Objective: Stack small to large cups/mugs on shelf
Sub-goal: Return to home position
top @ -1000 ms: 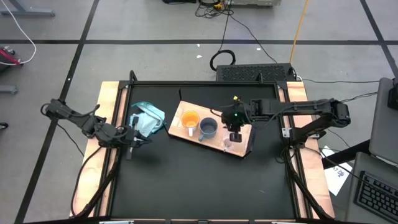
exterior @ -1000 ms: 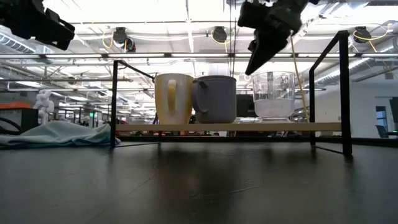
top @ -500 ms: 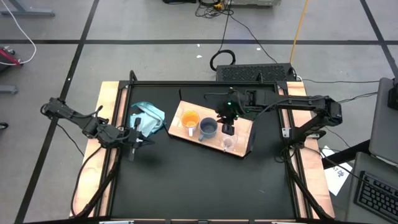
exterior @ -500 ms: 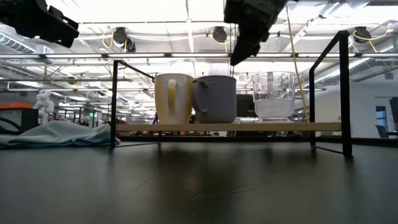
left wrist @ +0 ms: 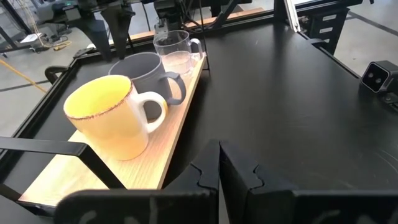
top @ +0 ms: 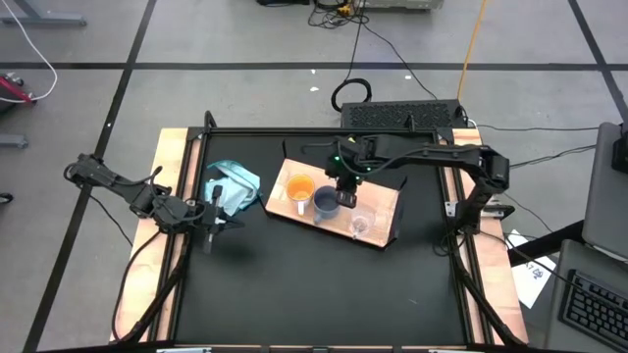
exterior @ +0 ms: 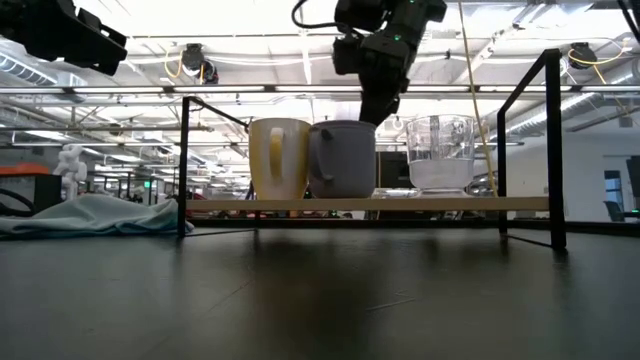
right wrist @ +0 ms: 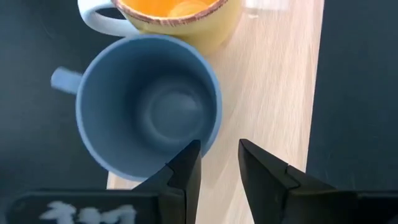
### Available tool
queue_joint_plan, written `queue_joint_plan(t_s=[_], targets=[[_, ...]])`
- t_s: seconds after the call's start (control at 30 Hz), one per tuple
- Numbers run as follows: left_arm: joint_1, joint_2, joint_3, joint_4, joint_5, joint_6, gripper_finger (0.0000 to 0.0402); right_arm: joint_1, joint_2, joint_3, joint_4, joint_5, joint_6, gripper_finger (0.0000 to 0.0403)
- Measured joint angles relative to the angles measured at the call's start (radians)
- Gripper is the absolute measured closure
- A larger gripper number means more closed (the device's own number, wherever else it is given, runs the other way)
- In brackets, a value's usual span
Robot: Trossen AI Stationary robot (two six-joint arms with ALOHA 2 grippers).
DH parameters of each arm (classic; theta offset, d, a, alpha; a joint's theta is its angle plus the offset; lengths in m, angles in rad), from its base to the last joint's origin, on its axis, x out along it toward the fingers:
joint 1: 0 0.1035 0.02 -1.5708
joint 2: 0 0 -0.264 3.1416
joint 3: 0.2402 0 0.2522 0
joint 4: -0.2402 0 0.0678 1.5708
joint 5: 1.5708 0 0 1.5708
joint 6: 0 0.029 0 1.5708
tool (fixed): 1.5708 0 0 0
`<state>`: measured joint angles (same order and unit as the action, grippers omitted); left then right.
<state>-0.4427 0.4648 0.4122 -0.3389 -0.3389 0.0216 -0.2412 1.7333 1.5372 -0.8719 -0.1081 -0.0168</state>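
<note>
The light-wood shelf [top: 381,202] lies on the black table with three cups in a row on it. They are a yellow mug [top: 299,187], a blue-grey mug [top: 324,203] and a clear cup [top: 360,226]. My right gripper [right wrist: 219,155] hangs open over the blue-grey mug [right wrist: 146,112], pointing down. One finger is above the mug's rim and the other above the bare board; nothing is between them. In the low view my right gripper [exterior: 377,112] ends just above that mug [exterior: 345,160]. My left gripper [top: 208,230] waits shut near the table's left edge.
A teal cloth [top: 233,185] lies left of the shelf, close to my left gripper. Dark brackets [exterior: 548,140] rise at the shelf's ends. The black tabletop [top: 314,284] in front of the shelf is bare. A wooden frame [top: 177,196] borders the table.
My right gripper has moved from over the clear cup toward the table's left edge and now stands over the blue-grey mug, still pointing down. Its finger gap looks unchanged. The cups and the shelf have stayed where they were.
</note>
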Motion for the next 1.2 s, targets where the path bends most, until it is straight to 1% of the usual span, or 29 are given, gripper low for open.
queue_joint_plan(t_s=[0.17,0.53,0.73,1.2], targets=[[0.000,0.000,0.000,-0.003,0.000,0.000,0.0389,0.000,0.029,0.028,-0.004,-0.001,-0.012,0.0303],[0.000,0.000,0.000,-0.009,0.000,0.000,0.0389,0.011,0.030,0.031,0.002,-0.001,-0.054,0.0303],[0.000,0.000,0.000,-0.009,0.000,0.000,0.0389,0.034,0.030,0.031,0.058,-0.002,-0.077,0.0303],[0.000,0.000,0.000,-0.009,0.001,0.000,0.0389,0.033,0.041,0.031,0.045,-0.002,-0.081,0.0303]])
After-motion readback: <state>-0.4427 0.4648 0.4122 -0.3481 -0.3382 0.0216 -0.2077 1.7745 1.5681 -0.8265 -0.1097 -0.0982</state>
